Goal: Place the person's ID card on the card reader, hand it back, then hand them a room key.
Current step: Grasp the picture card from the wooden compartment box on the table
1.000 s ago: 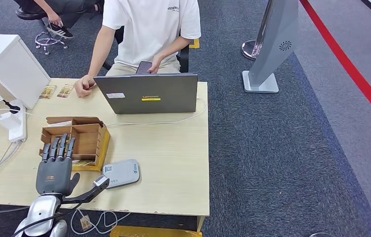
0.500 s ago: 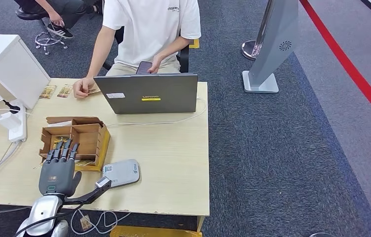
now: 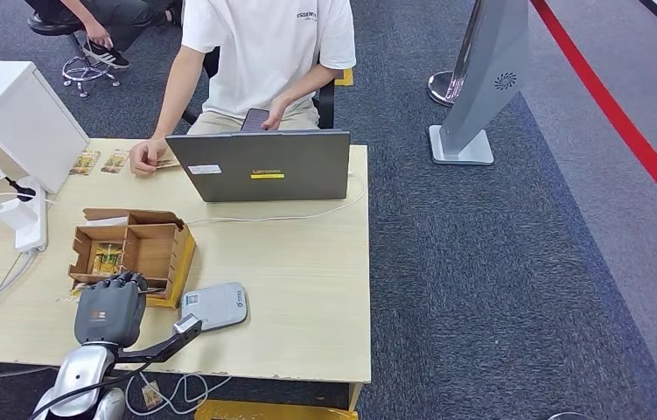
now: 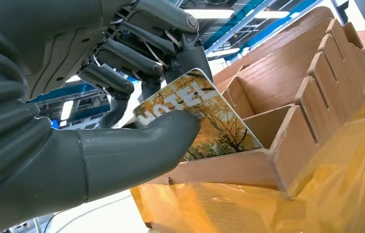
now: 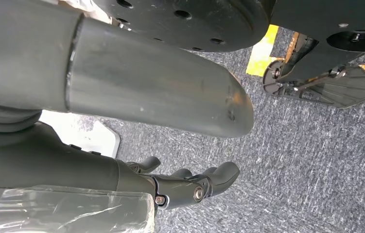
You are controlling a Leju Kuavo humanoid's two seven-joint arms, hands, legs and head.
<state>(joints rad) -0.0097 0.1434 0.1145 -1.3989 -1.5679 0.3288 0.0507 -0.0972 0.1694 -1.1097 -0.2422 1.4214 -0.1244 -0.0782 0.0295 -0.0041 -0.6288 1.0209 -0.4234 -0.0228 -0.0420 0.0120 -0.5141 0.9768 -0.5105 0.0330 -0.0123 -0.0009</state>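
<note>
My left hand (image 3: 110,308) sits at the near edge of a brown cardboard box (image 3: 171,254) with compartments, its fingers curled down. Seen from the left wrist, that left hand (image 4: 122,145) pinches a room key card (image 4: 209,116) printed HOTEL between thumb and fingers, just above the cardboard box (image 4: 287,145). More key cards (image 3: 108,258) lie in the box's left compartment. The grey card reader (image 3: 213,306) lies right of my hand. A person in a white shirt (image 3: 263,52) sits behind the table, one hand (image 3: 145,157) resting on a card at the far edge. My right hand (image 5: 136,97) hangs over the carpet, fingers apart, holding nothing.
A grey laptop (image 3: 262,164) stands at the table's far side with its back to me. A white unit (image 3: 18,114) and a power strip (image 3: 23,219) are at the left. Two small cards (image 3: 101,162) lie by the person's hand. A grey stand (image 3: 482,79) is on the carpet.
My left hand's fingers, stretched out over the box before, have curled down and closed on a key card. The hand has stayed at about the box's near edge.
</note>
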